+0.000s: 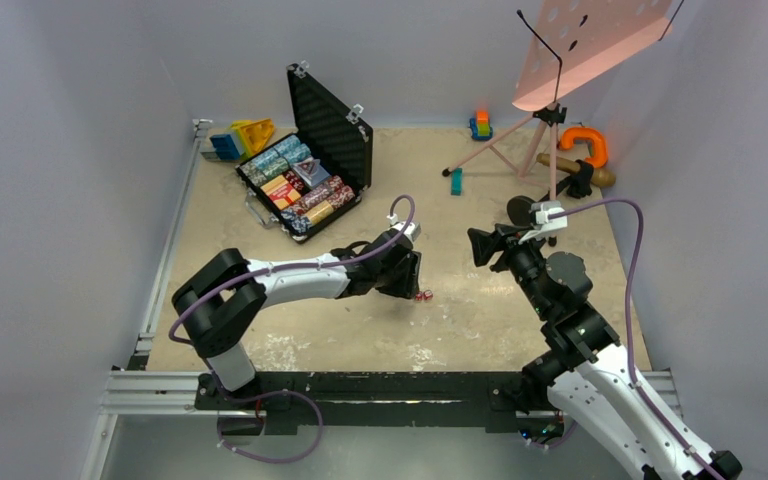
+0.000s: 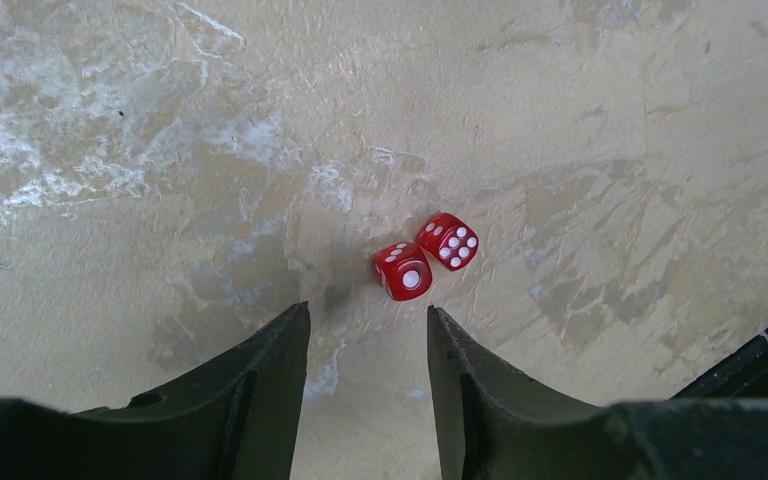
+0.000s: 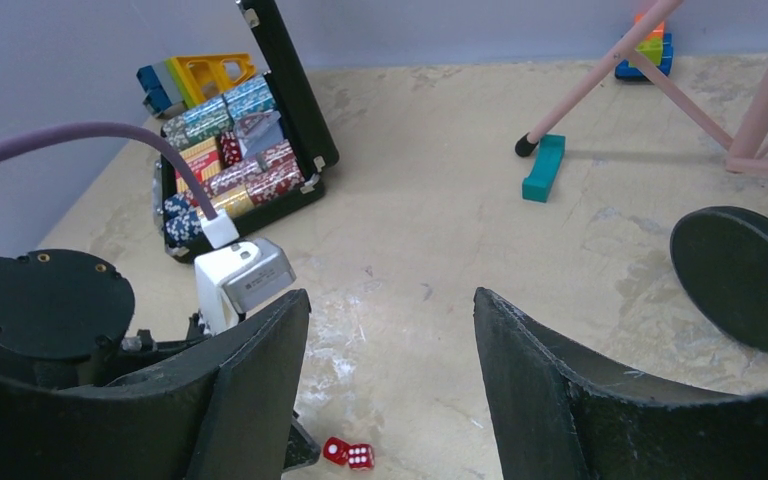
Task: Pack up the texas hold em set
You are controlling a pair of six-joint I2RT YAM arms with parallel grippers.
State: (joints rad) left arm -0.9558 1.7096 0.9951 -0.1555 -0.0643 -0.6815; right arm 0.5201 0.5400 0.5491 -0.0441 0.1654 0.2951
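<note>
Beige tabletop (image 1: 480,330): left arm (image 1: 300,276) reaches low rightward, left gripper (image 2: 368,318) parted, empty, red dice (image 2: 405,272) just beyond its tips. Right gripper (image 3: 392,305) raised, fingers apart, holding nothing.

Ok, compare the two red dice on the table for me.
The nearer die shows a single pip to the left wrist camera; the farther die shows six. The nearer die sits just ahead of the left gripper; the farther die lies beyond it. Both are red, white-pipped, side by side on the table.
</note>
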